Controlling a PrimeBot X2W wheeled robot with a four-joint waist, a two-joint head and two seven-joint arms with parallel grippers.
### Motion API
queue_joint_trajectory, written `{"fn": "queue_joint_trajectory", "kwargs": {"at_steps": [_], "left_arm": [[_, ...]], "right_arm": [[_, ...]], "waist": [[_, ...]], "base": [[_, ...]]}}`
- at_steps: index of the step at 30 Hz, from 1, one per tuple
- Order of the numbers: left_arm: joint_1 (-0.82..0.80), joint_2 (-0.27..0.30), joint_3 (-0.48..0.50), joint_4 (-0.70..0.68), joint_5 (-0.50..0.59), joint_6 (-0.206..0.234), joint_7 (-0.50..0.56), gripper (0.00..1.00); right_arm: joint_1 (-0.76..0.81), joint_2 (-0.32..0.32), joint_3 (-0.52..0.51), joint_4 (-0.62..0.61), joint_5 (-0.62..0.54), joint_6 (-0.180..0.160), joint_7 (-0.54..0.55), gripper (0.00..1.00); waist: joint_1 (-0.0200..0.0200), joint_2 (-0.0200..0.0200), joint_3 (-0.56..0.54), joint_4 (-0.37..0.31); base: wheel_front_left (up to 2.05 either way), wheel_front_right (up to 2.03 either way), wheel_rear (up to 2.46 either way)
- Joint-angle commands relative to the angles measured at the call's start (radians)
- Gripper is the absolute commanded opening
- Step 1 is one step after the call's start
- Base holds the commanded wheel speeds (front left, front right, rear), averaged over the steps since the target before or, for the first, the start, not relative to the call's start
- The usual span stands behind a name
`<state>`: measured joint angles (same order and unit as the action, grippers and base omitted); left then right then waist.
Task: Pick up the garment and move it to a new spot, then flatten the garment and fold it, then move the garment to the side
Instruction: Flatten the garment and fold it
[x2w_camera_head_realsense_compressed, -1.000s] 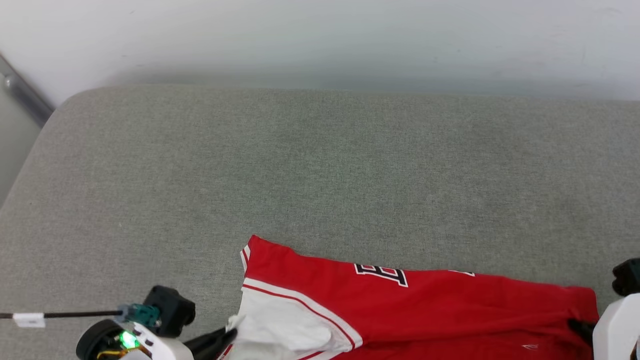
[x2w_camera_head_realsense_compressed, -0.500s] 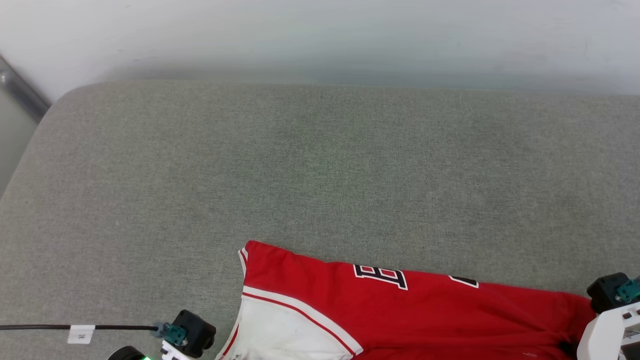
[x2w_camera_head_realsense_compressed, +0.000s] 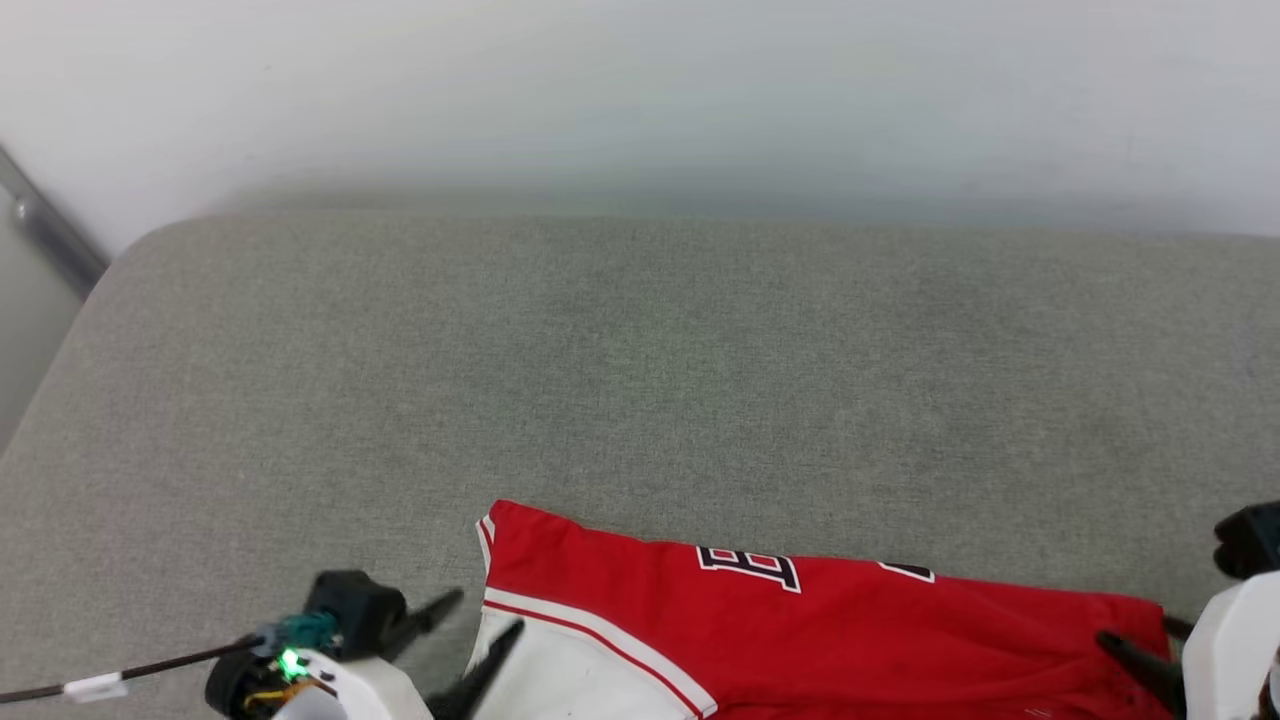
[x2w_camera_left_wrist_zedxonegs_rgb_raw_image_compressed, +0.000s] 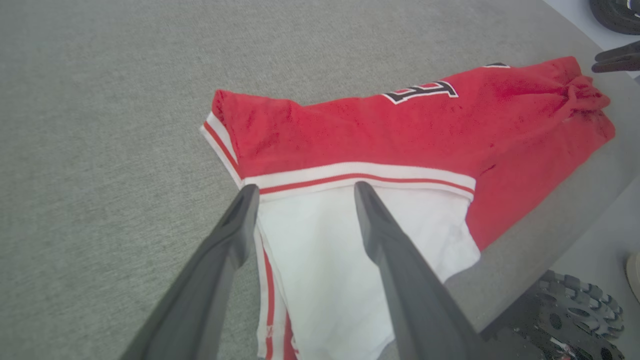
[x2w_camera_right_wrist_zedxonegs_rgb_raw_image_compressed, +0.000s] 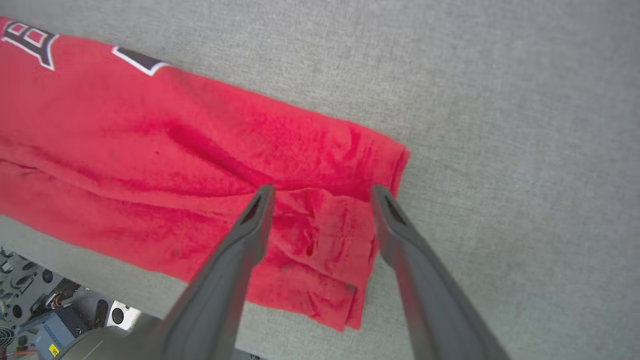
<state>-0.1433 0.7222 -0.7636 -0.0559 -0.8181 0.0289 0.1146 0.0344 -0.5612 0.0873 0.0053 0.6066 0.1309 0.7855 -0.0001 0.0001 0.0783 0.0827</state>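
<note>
— Both grippers have just let go. A second ago the left gripper (x2w_camera_left_wrist_zedxonegs_rgb_raw_image_compressed: 306, 189) was pinched shut on the white sleeve (x2w_camera_left_wrist_zedxonegs_rgb_raw_image_compressed: 360, 250), and the right gripper (x2w_camera_right_wrist_zedxonegs_rgb_raw_image_compressed: 322, 190) was shut on the red end of the garment (x2w_camera_head_realsense_compressed: 850, 630). Now each pair of jaws stands wide apart with nothing held between them.

— So the jersey is free?

— Yes. It lies on the grey cushion (x2w_camera_head_realsense_compressed: 640, 380), along the near edge, as a long band running left to right. The left fingers hover over the sleeve just below its striped trim. The right fingers straddle the bunched corner (x2w_camera_right_wrist_zedxonegs_rgb_raw_image_compressed: 330, 235) at the other end. Whether the tips touch the cloth, I can't tell.

— Did it move when it was released?

— Hardly. The head camera has tilted a little, so the whole picture has shifted, but the jersey keeps the same outline. Only the top of the black lettering (x2w_camera_head_realsense_compressed: 750, 568) peeks out at its far edge.

— What does that mean for the job?

— I'd judge that a lengthwise fold has just been laid down and released. The right end is puckered where it was held, so it probably needs smoothing before another fold. The move to the side is not yet done. The jersey also sits close to the cushion's edge, so a careless drag could pull it off.
</note>
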Motion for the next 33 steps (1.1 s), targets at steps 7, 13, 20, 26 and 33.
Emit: {"fn": "queue_joint_trajectory", "kwargs": {"at_steps": [7,13,20,26,33], "left_arm": [[0.001,-0.044,0.118,-0.024,0.090,0.136,-0.263,1.00],[0.028,-0.105,0.239,-0.054,0.188,0.199,-0.379,1.00],[0.112,-0.217,0.404,-0.146,0.437,0.187,-0.380,1.00],[0.172,-0.307,0.504,-0.131,0.504,0.109,-0.380,1.00],[0.176,-0.390,0.586,-0.111,0.569,0.014,-0.380,1.00]], "right_arm": [[0.015,0.070,-0.137,-0.120,-0.019,0.000,0.049,1.00],[0.054,0.199,-0.268,-0.149,-0.101,0.000,0.081,1.00],[0.070,0.360,-0.373,-0.112,-0.145,0.000,0.038,1.00],[0.059,0.434,-0.441,-0.025,-0.187,0.000,-0.014,1.00],[0.028,0.472,-0.484,0.090,-0.201,0.000,-0.053,1.00]], "waist": [[0.0001,-0.0001,-0.024,-0.016],[0.0001,-0.0001,-0.018,-0.016],[0.0001,-0.0001,0.004,-0.010],[0.0001,-0.0001,0.027,-0.001],[0.0001,-0.0001,0.050,0.015]], "base": [[0.00,0.00,0.00],[0.00,0.00,0.00],[0.00,0.00,0.00],[0.00,0.00,0.00],[0.00,0.00,0.00]]}}
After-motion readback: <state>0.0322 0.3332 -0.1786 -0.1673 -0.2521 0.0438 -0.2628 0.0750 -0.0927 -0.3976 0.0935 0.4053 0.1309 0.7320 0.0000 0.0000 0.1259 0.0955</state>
